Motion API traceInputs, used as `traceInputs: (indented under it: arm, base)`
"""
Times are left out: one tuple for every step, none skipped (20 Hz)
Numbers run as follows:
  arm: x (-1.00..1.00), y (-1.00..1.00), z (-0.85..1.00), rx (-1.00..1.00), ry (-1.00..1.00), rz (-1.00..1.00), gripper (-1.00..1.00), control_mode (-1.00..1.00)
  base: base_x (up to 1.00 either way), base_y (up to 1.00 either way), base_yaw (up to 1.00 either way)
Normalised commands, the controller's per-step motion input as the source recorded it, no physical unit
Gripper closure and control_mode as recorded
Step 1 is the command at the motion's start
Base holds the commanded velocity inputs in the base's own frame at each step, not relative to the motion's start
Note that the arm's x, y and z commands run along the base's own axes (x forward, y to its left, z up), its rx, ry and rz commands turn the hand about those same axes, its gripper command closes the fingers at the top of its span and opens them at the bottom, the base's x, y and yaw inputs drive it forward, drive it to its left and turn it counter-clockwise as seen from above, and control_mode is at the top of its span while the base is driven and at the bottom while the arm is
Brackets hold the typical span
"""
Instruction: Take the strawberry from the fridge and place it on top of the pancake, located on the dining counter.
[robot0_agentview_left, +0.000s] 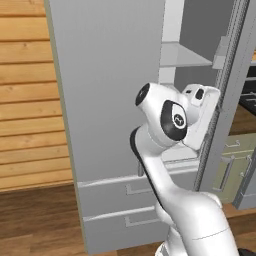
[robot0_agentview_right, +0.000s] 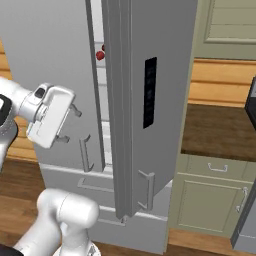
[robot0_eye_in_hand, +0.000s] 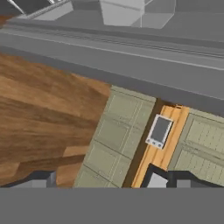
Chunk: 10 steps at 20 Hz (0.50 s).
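The fridge (robot0_agentview_right: 45, 45) is a tall light grey appliance, and its right door (robot0_agentview_right: 127, 100) stands open, seen edge-on. In the gap between the doors a tiny bright red strawberry (robot0_agentview_right: 100, 56) rests on a pale shelf, high inside. My gripper (robot0_agentview_right: 70, 125) hangs open in front of the left door, lower than the strawberry and to its left, with nothing between its fingers. In the hand view the gripper (robot0_eye_in_hand: 103, 179) has its two dark tips set wide apart. In the left base view my arm covers the lower part of the fridge (robot0_agentview_left: 110, 75). The pancake and the dining counter are out of view.
The fridge's two bottom drawers (robot0_agentview_left: 120, 200) lie under the doors. A pale green cabinet (robot0_agentview_right: 210, 200) with a dark brown top (robot0_agentview_right: 220, 130) stands right of the open door. A wood plank wall (robot0_agentview_left: 25, 100) and wooden floor (robot0_agentview_left: 35, 220) are on the left.
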Motion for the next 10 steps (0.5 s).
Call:
traceInputs:
  arm:
    - [0.56,-0.41,0.00,0.00,0.17,-0.11,-1.00,-1.00]
    - [0.59,-0.45,0.00,0.00,0.17,-0.09,-1.00,-1.00]
    - [0.61,-0.39,0.00,0.00,0.11,-0.06,-1.00,-1.00]
    - [0.60,-0.34,0.00,0.00,0.05,-0.05,-1.00,-1.00]
    - [0.49,-0.29,0.00,0.00,0.01,-0.07,-1.00,-1.00]
    - [0.35,-0.24,0.00,0.00,0.00,-0.07,-1.00,-1.00]
    - [0.33,-0.22,-0.03,0.00,0.00,-0.07,-1.00,-1.00]
    - [0.31,-0.24,-0.03,0.00,0.00,-0.07,-1.00,-1.00]
    - [0.34,-0.26,-0.05,0.00,0.00,-0.06,-1.00,-1.00]
    - [0.44,-0.27,-0.11,0.00,0.00,-0.04,-1.00,-1.00]
  base:
    - [0.00,0.00,0.00]
    - [0.00,0.00,0.00]
    - [0.00,0.00,0.00]
    - [0.00,0.00,0.00]
    - [0.00,0.00,0.00]
    - [0.00,0.00,0.00]
    - [0.00,0.00,0.00]
    - [0.00,0.00,0.00]
    - [0.00,0.00,0.00]
    - [0.00,0.00,0.00]
